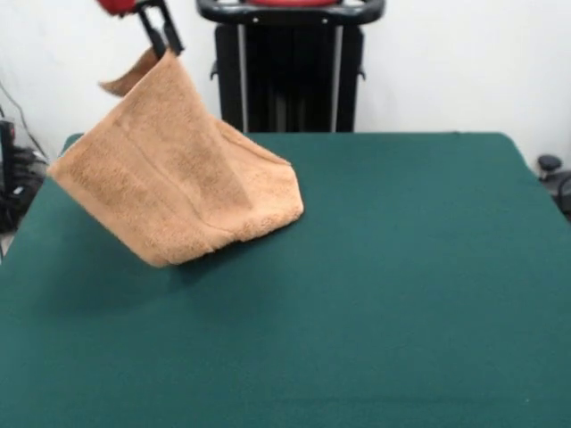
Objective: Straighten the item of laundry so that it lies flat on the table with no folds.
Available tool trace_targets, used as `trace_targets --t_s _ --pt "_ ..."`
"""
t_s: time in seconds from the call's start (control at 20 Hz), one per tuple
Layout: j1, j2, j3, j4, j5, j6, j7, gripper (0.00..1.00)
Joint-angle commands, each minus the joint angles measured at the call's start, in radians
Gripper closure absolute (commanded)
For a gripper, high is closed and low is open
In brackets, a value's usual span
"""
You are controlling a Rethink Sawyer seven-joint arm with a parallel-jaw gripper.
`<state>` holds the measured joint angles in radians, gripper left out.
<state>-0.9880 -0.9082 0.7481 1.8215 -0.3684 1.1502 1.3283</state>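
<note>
The item of laundry point(178, 178) is an orange-tan terry towel, lifted by its top edge at the upper left of the front view. It hangs as a sloping sheet, with one loose corner flopped behind the top. Its lower right part rests bunched on the green table point(401, 267), while the lower left corner hangs just above the cloth. My gripper point(163, 37) comes down from the top edge, its two thin black fingers point(170, 36) shut on the towel's top edge.
A black pedestal frame point(290, 67) stands behind the table's far edge. Cables and dark gear point(11, 169) sit off the table's left side, and a small dark object point(549, 165) lies past the right edge.
</note>
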Motion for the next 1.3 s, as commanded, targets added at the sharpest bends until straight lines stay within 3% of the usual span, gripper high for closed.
trace_targets --t_s 0.05,0.35,0.75,1.3 --pt "0.074 -0.145 -0.031 0.101 0.107 0.046 0.129 1.0" --pt "0.082 -0.198 -0.045 0.004 0.129 0.199 0.074 1.0" --pt "0.076 -0.241 -0.039 -0.045 0.169 0.318 0.053 1.0" --pt "0.093 -0.164 -0.033 -0.125 0.133 0.335 0.044 1.0"
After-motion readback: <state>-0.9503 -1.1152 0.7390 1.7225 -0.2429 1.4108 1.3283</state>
